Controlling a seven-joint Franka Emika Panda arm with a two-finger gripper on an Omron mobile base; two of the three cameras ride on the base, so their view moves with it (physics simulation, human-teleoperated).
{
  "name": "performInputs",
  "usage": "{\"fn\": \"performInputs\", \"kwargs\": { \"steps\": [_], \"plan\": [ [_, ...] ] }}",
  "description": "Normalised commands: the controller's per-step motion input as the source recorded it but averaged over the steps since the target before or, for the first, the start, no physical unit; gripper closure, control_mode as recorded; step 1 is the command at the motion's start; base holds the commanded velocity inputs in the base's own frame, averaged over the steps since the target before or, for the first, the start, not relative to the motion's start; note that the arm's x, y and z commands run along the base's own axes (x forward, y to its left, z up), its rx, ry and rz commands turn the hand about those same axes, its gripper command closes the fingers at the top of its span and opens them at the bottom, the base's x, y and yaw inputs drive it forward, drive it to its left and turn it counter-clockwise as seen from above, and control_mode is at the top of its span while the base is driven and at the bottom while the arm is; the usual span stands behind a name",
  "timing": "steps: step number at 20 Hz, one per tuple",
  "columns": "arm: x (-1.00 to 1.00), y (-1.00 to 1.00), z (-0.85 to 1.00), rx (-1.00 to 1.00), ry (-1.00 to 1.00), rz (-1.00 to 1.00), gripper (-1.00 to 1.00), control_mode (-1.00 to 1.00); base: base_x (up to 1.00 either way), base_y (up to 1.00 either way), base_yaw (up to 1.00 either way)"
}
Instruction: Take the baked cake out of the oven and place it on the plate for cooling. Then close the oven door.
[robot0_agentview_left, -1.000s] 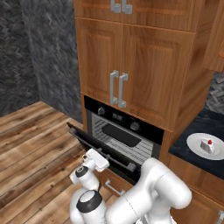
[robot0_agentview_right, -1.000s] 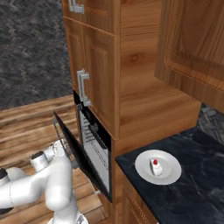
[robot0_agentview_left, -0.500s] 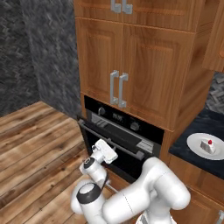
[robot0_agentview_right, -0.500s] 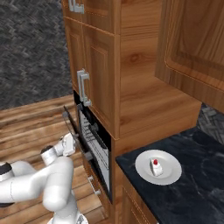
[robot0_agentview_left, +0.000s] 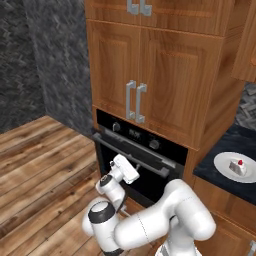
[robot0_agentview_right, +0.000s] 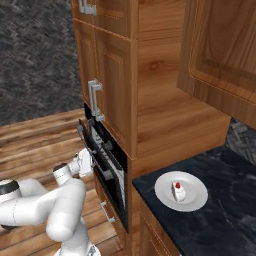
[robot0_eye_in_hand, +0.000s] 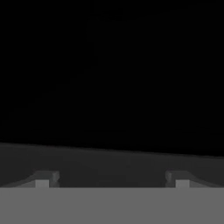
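Right base view, cake: the baked cake (robot0_agentview_right: 178, 191) sits on the plate (robot0_agentview_right: 192, 200), a white wedge with a red dot on top, a little left of the plate's centre.
Plate: round, white, resting on the dark marbled counter (robot0_agentview_right: 220, 220) to the right of the oven column.
Left base view, cake: same slice (robot0_agentview_left: 237, 167) on the same plate (robot0_agentview_left: 225, 165), at the right edge of the picture, on the counter (robot0_agentview_left: 215, 175).
Cake vs pincer: well apart; the cake is up on the counter to the right, while the gripper (robot0_agentview_left: 129, 174) is low down at the oven front.
Oven door: the oven door (robot0_agentview_left: 142, 175) is still partly open, its top tilted out from the oven (robot0_agentview_left: 135, 134); its silver bar handle (robot0_agentview_left: 150, 161) runs across just below the knob strip.
Pincer position: the white hand is right at the door's glass, just under the handle; from the right side the gripper (robot0_agentview_right: 89, 162) meets the door's (robot0_agentview_right: 107, 172) outer face.
Pincer state: hand view shows two dark fingertips (robot0_eye_in_hand: 43, 179) set far apart at the bottom, with nothing between them; jaws spread wide, gripping nothing.
Hand view, ahead: flat black surface close up, no detail readable.
Surroundings: wooden cabinet doors (robot0_agentview_left: 150, 75) with paired vertical silver handles above the oven; plank floor (robot0_agentview_left: 45, 160) to the left; dark stone wall (robot0_agentview_left: 45, 60) behind.
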Motion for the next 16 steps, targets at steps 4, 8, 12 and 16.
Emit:
{"fn": "performInputs", "kwargs": {
  "steps": [4,8,12,16],
  "plan": [
    [0.26,-0.61,0.0,0.01,-0.29,0.06,-1.0,-1.0,0.0,0.0,0.0],
    [0.32,-0.66,0.0,0.06,-0.24,0.13,-1.0,-1.0,0.0,0.0,0.0],
    [0.37,-0.67,0.0,0.09,-0.22,0.18,-1.0,-1.0,0.0,0.0,0.0],
    [0.4,-0.72,0.0,0.11,-0.18,0.23,-1.0,-1.0,0.0,0.0,0.0]
  ]
}}
